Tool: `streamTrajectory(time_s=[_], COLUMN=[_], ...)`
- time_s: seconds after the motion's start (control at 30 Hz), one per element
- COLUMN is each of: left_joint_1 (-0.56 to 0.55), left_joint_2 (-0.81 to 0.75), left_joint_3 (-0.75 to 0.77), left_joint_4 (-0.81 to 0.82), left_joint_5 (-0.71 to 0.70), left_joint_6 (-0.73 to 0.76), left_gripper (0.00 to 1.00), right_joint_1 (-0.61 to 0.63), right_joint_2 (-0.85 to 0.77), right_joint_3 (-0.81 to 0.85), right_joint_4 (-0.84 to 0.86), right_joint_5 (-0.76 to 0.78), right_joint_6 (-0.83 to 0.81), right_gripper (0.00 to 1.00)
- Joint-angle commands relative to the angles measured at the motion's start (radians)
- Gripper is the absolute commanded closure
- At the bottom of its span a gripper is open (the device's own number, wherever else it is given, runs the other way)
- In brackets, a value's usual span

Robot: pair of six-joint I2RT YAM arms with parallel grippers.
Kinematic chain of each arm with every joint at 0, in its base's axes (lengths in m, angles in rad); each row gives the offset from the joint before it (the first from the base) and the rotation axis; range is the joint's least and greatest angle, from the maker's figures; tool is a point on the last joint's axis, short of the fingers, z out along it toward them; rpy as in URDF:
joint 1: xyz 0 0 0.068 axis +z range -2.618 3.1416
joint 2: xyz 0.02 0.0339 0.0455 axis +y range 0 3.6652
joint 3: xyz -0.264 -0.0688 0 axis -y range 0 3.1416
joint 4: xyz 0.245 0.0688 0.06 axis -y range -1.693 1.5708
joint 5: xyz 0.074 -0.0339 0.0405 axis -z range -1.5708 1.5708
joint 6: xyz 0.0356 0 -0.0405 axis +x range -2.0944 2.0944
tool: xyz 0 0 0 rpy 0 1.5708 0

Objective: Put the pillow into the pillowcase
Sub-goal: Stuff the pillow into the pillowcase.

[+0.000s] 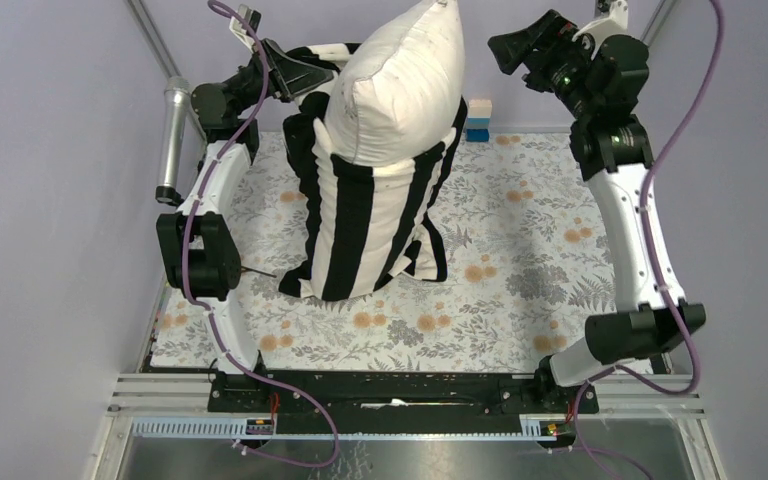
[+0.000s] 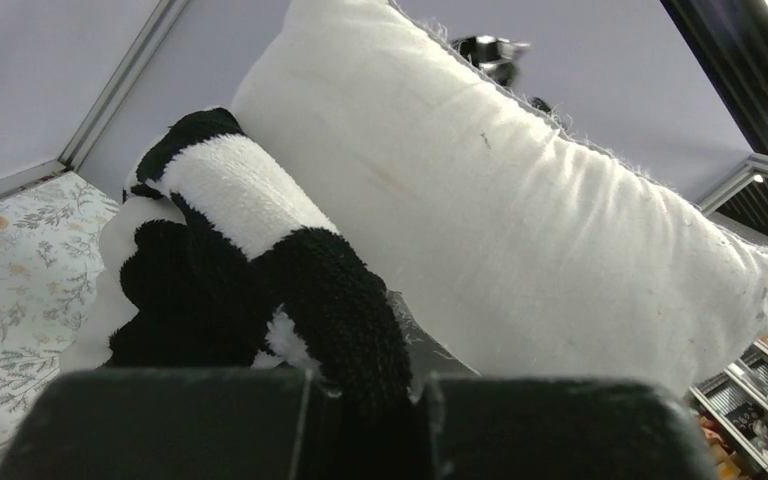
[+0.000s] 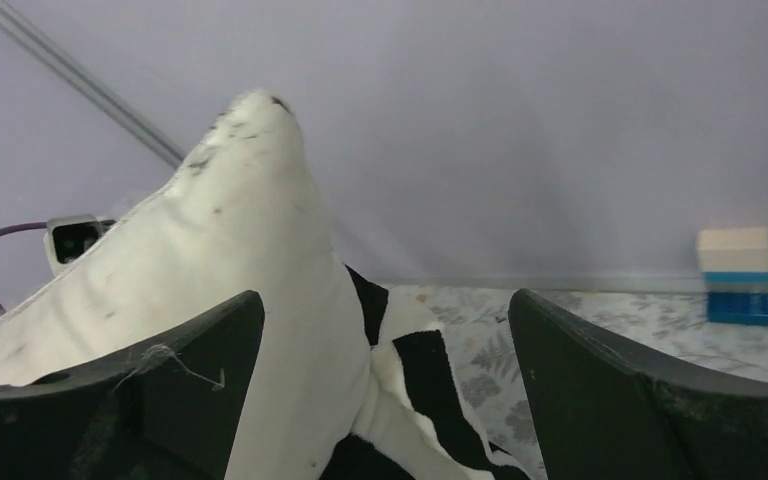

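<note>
Half the pillow (image 1: 400,80) juts above the pillowcase (image 1: 360,220), whose rim the left hand (image 1: 293,68) clamps just beside it, seemingly to hold the mouth up, while the right hand (image 1: 525,42), spread wide and empty, hovers opposite, near the pillow.

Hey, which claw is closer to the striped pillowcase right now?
Left. The left claw is shut on the upper edge of the pillowcase, beside the pillow. The right claw hangs open to the pillow's right, apart from the cloth.
</note>
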Motion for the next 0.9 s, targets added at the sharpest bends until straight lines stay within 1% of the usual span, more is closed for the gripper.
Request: streamTrajectory(time_s=[0.0,0.07,0.13,0.23,0.33,0.37,0.43,0.53,0.57,0.6,0.63,0.67,0.73,0.77,0.83,0.87], left_joint_1=[0.009,0.005,-0.002,-0.018,-0.045,-0.051,-0.075,-0.111,-0.118,-0.125,-0.132,-0.139,-0.156,-0.162,-0.164,-0.162], left_joint_2=[-0.003,0.007,0.012,0.018,0.016,0.015,0.018,0.019,0.020,0.021,0.024,0.027,0.047,0.057,0.069,0.071], left_joint_3=[0.071,0.088,0.105,0.134,0.157,0.165,0.183,0.210,0.220,0.233,0.250,0.277,0.337,0.359,0.367,0.360], left_joint_4=[0.072,0.073,0.063,0.017,-0.060,-0.090,-0.137,-0.200,-0.243,-0.292,-0.357,-0.421,-0.506,-0.521,-0.548,-0.577], left_joint_5=[0.022,0.025,0.025,0.026,0.017,0.013,0.004,-0.021,-0.033,-0.049,-0.068,-0.086,-0.110,-0.121,-0.154,-0.175], left_joint_6=[-0.011,-0.019,-0.019,0.011,0.066,0.089,0.125,0.169,0.196,0.230,0.268,0.309,0.358,0.362,0.364,0.376], left_gripper=[1.00,1.00,1.00,1.00,1.00,1.00,1.00,1.00,1.00,1.00,1.00,1.00,1.00,1.00,1.00,1.00], right_joint_1=[-0.050,-0.042,-0.016,0.048,0.086,0.100,0.145,0.224,0.246,0.273,0.304,0.351,0.461,0.506,0.518,0.524], right_joint_2=[0.080,0.107,0.097,0.041,-0.003,-0.014,-0.034,-0.074,-0.085,-0.098,-0.105,-0.107,-0.087,-0.062,-0.003,0.017], right_joint_3=[-0.038,-0.071,-0.108,-0.166,-0.229,-0.248,-0.258,-0.250,-0.229,-0.205,-0.176,-0.135,-0.026,0.030,0.124,0.149], right_joint_4=[0.347,0.456,0.497,0.479,0.484,0.487,0.451,0.364,0.308,0.268,0.224,0.155,0.019,-0.043,-0.160,-0.202], right_joint_5=[-0.367,-0.430,-0.435,-0.379,-0.343,-0.333,-0.296,-0.192,-0.155,-0.125,-0.077,-0.022,0.118,0.160,0.209,0.259], right_joint_6=[0.269,0.350,0.372,0.326,0.329,0.333,0.300,0.231,0.212,0.190,0.161,0.121,0.035,0.016,0.002,-0.017], right_gripper=[0.00,0.00,0.00,0.00,0.00,0.02,0.13,0.59,0.75,0.86,0.96,1.00,1.00,1.00,1.00,1.00])
